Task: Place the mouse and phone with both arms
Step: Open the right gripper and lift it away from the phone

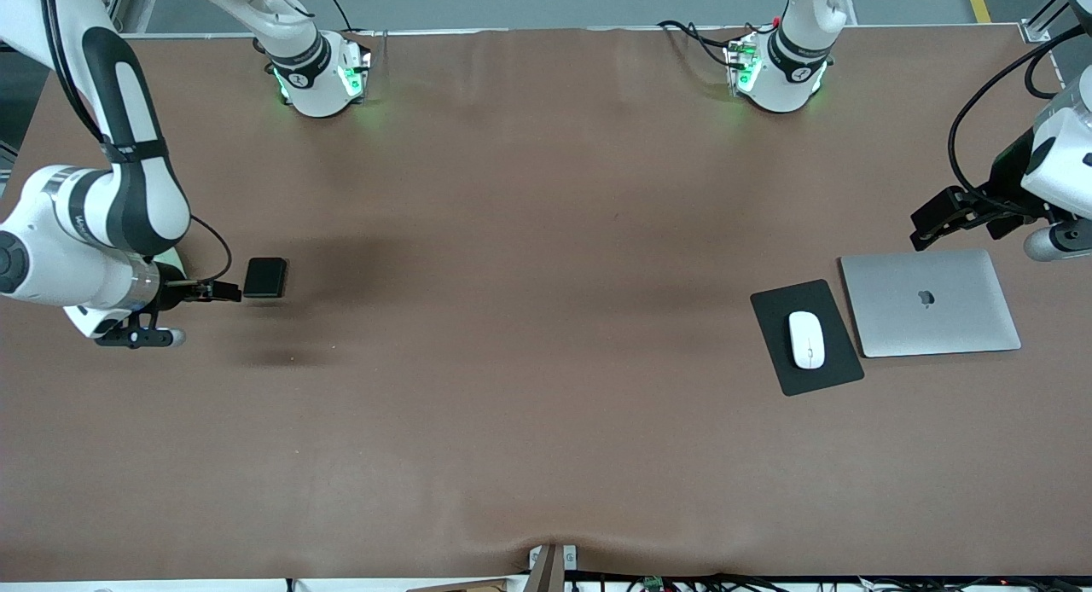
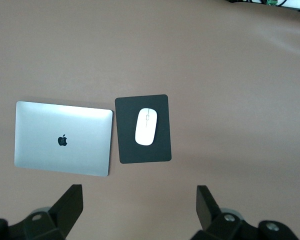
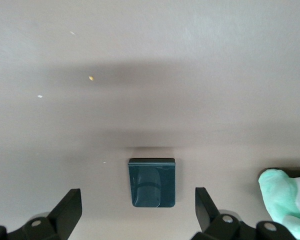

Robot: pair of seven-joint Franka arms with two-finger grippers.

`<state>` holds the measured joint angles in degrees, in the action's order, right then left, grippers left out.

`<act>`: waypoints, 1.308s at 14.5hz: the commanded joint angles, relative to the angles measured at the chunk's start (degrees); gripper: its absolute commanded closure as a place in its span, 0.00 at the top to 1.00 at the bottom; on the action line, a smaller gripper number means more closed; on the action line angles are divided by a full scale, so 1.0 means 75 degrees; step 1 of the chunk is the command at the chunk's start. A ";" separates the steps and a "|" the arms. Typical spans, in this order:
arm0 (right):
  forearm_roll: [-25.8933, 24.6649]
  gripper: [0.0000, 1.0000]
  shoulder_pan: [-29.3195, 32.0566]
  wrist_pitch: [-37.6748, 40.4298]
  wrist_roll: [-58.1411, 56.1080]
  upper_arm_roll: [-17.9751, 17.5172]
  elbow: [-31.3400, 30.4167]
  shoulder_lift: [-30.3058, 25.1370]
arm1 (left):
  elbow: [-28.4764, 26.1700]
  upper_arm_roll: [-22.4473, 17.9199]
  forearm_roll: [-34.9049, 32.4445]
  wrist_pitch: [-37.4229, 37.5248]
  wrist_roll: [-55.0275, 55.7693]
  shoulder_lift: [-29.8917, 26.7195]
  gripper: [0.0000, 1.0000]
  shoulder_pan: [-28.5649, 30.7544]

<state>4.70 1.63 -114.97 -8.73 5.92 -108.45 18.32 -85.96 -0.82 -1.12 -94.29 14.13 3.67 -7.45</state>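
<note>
The black phone [image 1: 264, 277] lies flat on the brown table toward the right arm's end. My right gripper [image 1: 223, 290] is open and empty, its fingers just short of the phone; in the right wrist view the phone [image 3: 152, 182] lies ahead of my right gripper [image 3: 137, 196], between the lines of its two fingers. The white mouse [image 1: 806, 339] lies on a black mouse pad [image 1: 772, 315] toward the left arm's end. My left gripper [image 1: 937, 220] hangs open and empty over the table next to the laptop. The left wrist view shows the mouse [image 2: 146, 126] well clear of my left gripper [image 2: 139, 196].
A closed silver laptop [image 1: 930, 302] lies beside the mouse pad, also in the left wrist view [image 2: 63, 138] next to the pad [image 2: 160, 150]. A pale green soft toy [image 3: 285, 200] shows at the edge of the right wrist view, beside the phone.
</note>
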 commanded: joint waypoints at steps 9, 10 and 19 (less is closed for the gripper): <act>0.0042 1.00 0.0404 0.2648 -0.0101 -0.0626 0.3325 0.0358 | 0.0129 0.0028 0.0102 0.0033 -0.0103 0.0132 1.00 -0.0026; 0.0019 1.00 0.0404 0.2847 -0.0101 -0.0637 0.3582 0.0358 | 0.0129 0.0039 0.0102 0.0033 -0.0115 0.0109 1.00 -0.0014; 0.0006 1.00 0.0357 0.4440 -0.0101 -0.0579 0.4839 -0.0110 | 0.0117 0.0051 0.0125 0.0115 -0.0126 0.0027 1.00 0.0021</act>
<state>4.65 3.24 -84.84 -8.74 2.47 -73.10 18.62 -85.60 -0.54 -1.12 -94.26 14.13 4.24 -7.58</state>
